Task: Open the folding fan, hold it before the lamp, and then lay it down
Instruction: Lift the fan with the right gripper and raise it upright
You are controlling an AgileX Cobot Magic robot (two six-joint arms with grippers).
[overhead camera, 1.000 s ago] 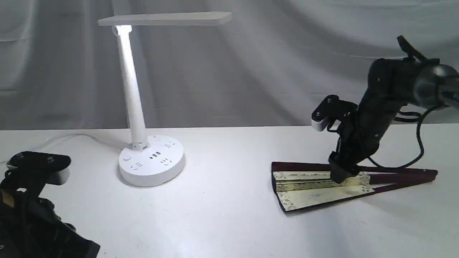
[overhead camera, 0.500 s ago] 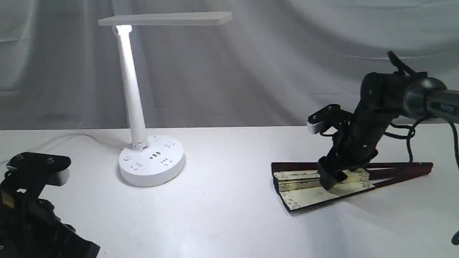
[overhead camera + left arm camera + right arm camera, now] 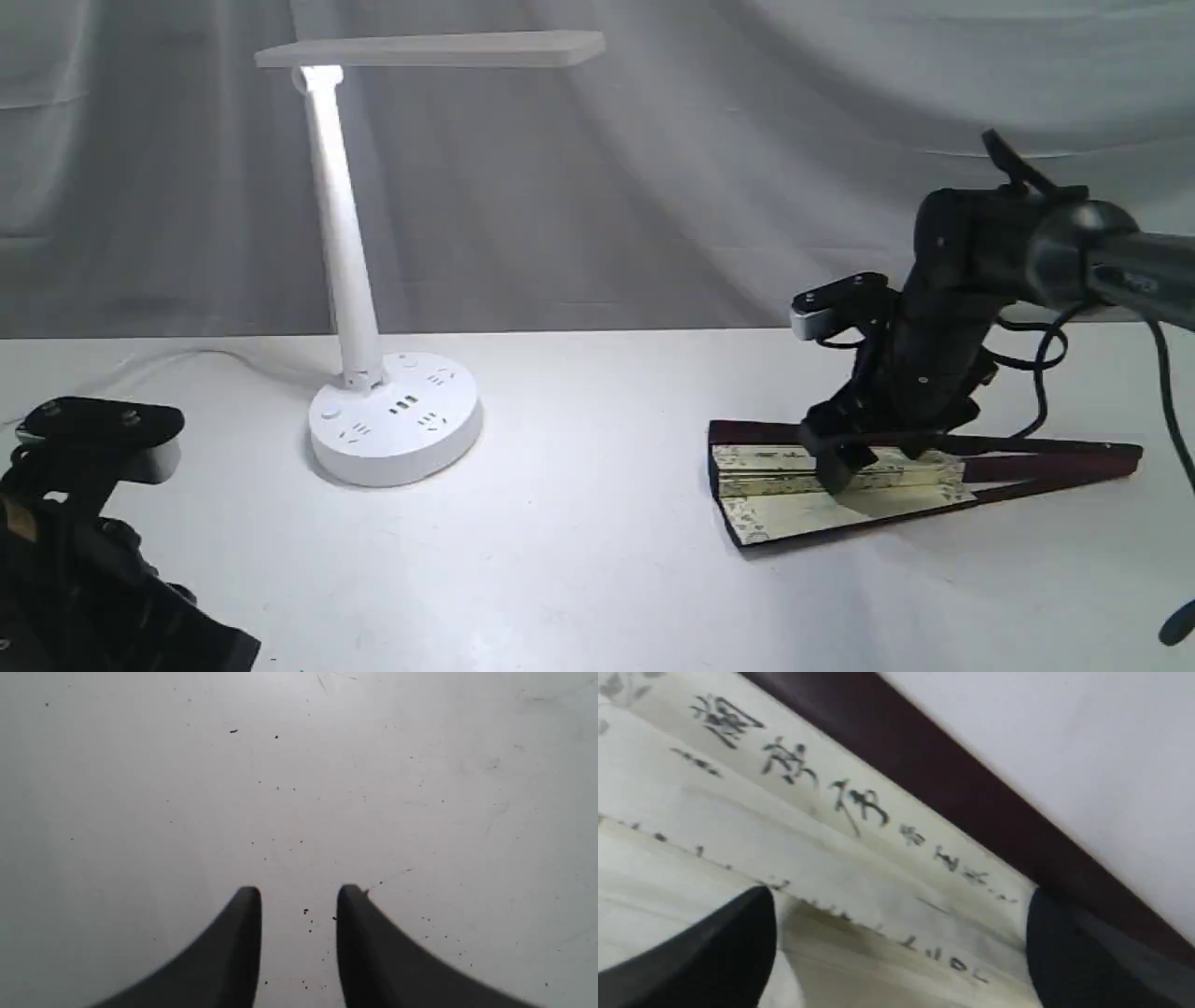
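The folding fan [image 3: 794, 509] lies partly spread on the white table at the right, showing a few cream pleats with calligraphy between dark maroon guards, its pivot end pointing right. My right gripper [image 3: 837, 469] is open and pressed down onto the leaf. In the right wrist view the right gripper [image 3: 896, 896] straddles the cream pleats of the fan [image 3: 859, 858], with one fingertip at the maroon guard. The lamp [image 3: 347, 243] stands lit at the left back. My left gripper [image 3: 299, 891] is open over bare table, holding nothing.
The left arm [image 3: 84, 523] fills the lower left corner. The lamp's white cord [image 3: 187, 357] trails left along the table's back edge. A grey curtain [image 3: 747, 187] hangs behind. A black cable [image 3: 1038, 373] loops off the right arm above the fan's ribs.
My right arm has sunk and slid left along the fan leaf, toward its wide end. The fan shifted a little under it. The left arm has not moved.
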